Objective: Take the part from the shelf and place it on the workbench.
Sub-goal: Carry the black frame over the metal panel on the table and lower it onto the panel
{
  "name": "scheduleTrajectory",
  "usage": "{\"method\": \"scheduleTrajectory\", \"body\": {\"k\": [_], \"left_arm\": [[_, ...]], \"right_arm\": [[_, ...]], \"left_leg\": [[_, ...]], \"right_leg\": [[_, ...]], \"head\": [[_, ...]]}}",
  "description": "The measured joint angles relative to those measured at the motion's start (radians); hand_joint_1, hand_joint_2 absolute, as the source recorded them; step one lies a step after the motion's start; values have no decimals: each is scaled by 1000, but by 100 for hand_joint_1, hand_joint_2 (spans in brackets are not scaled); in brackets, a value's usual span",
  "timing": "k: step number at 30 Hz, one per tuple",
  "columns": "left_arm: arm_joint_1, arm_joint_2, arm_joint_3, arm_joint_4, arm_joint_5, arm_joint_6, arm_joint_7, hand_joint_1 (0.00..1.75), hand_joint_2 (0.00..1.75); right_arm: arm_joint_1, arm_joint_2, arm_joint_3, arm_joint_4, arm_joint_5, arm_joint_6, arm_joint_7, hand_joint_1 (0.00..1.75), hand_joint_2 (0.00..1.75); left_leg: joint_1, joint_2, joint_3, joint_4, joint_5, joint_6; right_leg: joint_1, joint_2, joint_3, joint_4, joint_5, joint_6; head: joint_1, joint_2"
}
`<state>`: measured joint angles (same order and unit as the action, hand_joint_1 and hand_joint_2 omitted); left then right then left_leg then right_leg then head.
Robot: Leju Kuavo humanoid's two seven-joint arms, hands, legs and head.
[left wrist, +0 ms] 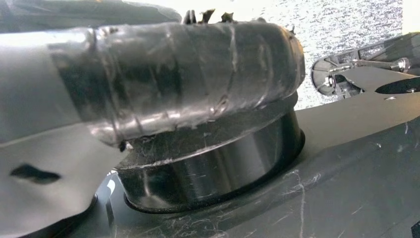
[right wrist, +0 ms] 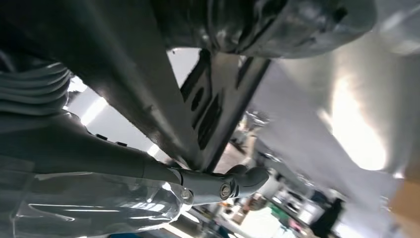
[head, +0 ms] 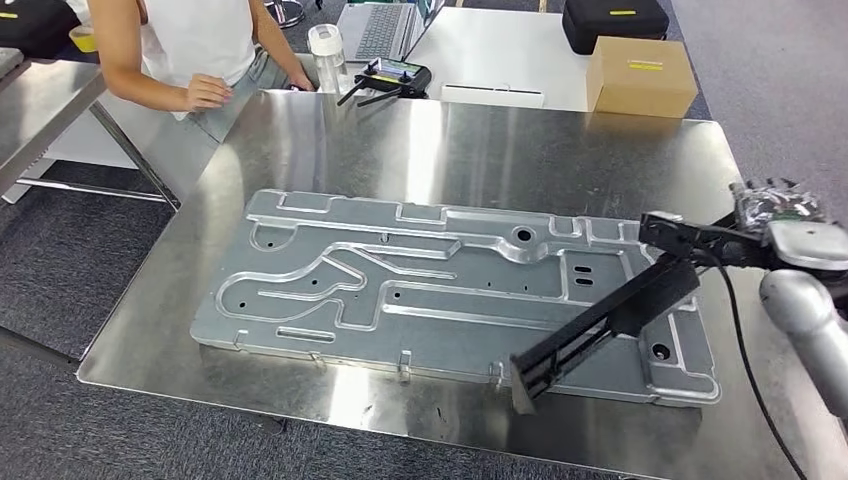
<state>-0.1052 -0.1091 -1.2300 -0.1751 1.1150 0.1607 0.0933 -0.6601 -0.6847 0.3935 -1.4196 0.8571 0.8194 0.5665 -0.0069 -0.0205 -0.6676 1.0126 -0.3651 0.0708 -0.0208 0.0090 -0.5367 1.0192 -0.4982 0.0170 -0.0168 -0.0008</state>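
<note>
Right hand [head: 775, 215] carrying black part [head: 600, 325] over worktop [head: 450, 150], not yet set down.
Fingers [right wrist: 242, 181] clamp the part's upper end; its far end slants down over the stamped metal plate [head: 400, 285], contact unclear. Left hand: can't tell its state. Risk: the long part levers in an end-only hold, slips or twists, then lands on the plate's ribs and rocks or scrapes.

No text can be read; the yellow labels on the far cardboard box [head: 640, 76] and black case [head: 614, 22] are too small.
</note>
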Motion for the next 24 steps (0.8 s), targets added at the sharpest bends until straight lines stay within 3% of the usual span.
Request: {"method": "scheduleTrajectory", "body": {"k": [5, 10, 19, 24], "left_arm": [[-2, 2, -8, 0, 14, -8, -2, 0, 0], [-2, 2, -8, 0, 29, -12, -7, 0, 0], [-2, 2, -9, 0, 40, -13, -9, 0, 0], [-2, 3, -8, 0, 46, -13, -10, 0, 0]], "right_arm": [[-69, -2, -60, 19, 60, 102, 0, 0, 0], [-95, -2, -91, 21, 67, 84, 0, 0, 0], [-103, -4, -94, 26, 15, 18, 0, 0, 0], [-174, -41, 0, 25, -120, -84, 0, 0, 0]], "left_leg": [[0, 1, 0, 0, -5, -20], [0, 1, -1, 0, -10, -38], [0, 1, -4, 3, -11, -41], [-1, 1, -5, 4, -11, -41]], "right_leg": [[2, 0, -1, 0, -3, 0], [1, 0, 0, 0, -5, 1], [-2, -2, 0, -1, -4, 2], [-3, -2, -1, -1, -4, 3]], "head": [[0, 0], [0, 0], [1, 0], [0, 0]]}}
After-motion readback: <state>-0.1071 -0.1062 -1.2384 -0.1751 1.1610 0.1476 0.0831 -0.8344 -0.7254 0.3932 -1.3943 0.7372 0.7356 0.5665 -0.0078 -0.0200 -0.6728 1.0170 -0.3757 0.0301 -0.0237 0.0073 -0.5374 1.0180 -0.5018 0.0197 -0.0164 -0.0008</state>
